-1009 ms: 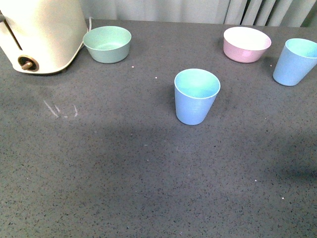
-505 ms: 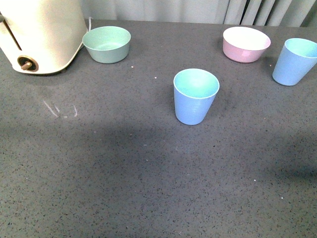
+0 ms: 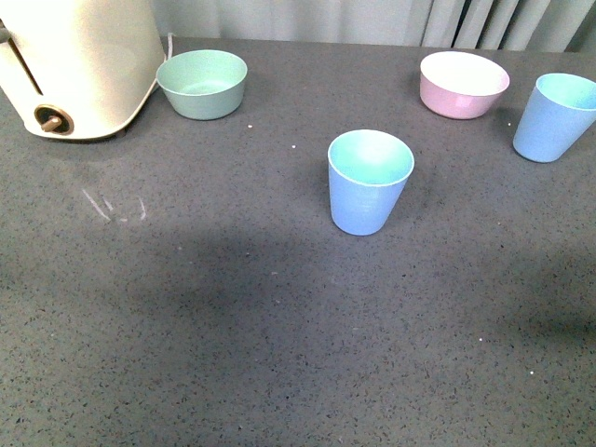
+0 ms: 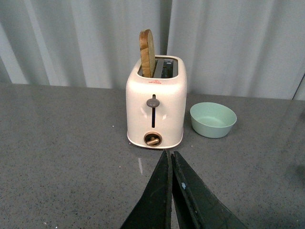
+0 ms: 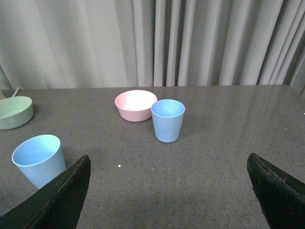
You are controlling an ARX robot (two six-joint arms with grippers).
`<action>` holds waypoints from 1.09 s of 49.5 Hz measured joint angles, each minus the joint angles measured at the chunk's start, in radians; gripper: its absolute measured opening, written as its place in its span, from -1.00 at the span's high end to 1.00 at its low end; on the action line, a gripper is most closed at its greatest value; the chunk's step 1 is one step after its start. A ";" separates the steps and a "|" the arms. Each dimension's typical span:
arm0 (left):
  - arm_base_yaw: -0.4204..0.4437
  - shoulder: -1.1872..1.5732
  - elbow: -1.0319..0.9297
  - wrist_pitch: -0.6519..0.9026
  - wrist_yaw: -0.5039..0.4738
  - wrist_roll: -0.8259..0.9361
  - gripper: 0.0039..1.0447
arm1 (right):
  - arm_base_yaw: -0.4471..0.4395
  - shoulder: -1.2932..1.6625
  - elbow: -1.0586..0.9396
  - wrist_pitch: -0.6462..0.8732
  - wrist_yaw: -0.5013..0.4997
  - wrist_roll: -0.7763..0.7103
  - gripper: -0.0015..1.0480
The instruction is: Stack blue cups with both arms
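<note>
One blue cup point(image 3: 370, 182) stands upright in the middle of the grey table, and a second blue cup point(image 3: 556, 117) stands upright at the far right edge of the front view. Neither arm shows in the front view. The right wrist view has both cups, one point(image 5: 167, 120) ahead and centred, the other point(image 5: 38, 160) beside one black finger. My right gripper point(image 5: 169, 188) is open wide, well short of the cups, holding nothing. My left gripper point(image 4: 171, 155) is shut with nothing in it, pointing at the toaster; no cup appears in its view.
A cream toaster point(image 3: 79, 65) with a slice of bread point(image 4: 147, 47) stands at the back left. A mint-green bowl point(image 3: 202, 83) sits next to it. A pink bowl point(image 3: 463, 83) sits at the back right, close to the far cup. A grey curtain hangs behind.
</note>
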 joint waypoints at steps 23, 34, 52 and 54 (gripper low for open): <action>0.000 -0.239 0.000 -0.227 0.000 0.000 0.97 | 0.000 0.000 0.000 0.000 0.000 0.000 -0.83; 0.000 -0.300 0.000 -0.288 0.000 0.000 0.97 | 0.000 0.000 0.000 0.000 0.000 0.000 -0.83; 0.000 -0.477 0.000 -0.500 0.000 0.000 0.97 | 0.000 0.000 0.000 0.000 0.000 0.000 -0.83; 0.000 -0.518 0.000 -0.523 0.000 0.000 0.97 | 0.000 0.000 0.000 0.000 0.000 0.000 -0.83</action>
